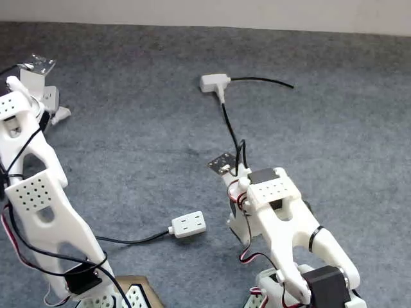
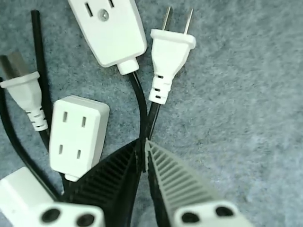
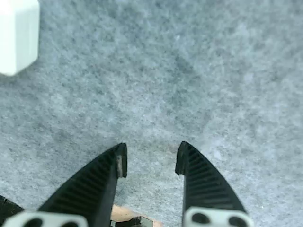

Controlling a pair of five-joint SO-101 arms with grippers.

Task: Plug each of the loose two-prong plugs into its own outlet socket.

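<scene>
left gripper (image 2: 144,143): pinched tight on the black cord (image 2: 152,118) behind the white two-prong plug (image 2: 169,49), at the table's 10 o'clock | right gripper (image 3: 150,158): spread over bare carpet (image 3: 189,71) | handling: plug likely light and rigid, cord limp; you'd do better gripping its moulded body, clear of the prongs

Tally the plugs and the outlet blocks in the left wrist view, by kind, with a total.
Plugs: 2
Outlet blocks: 2
Total: 4
White piece at the picture's edge: kind unclear, not counted.
</scene>
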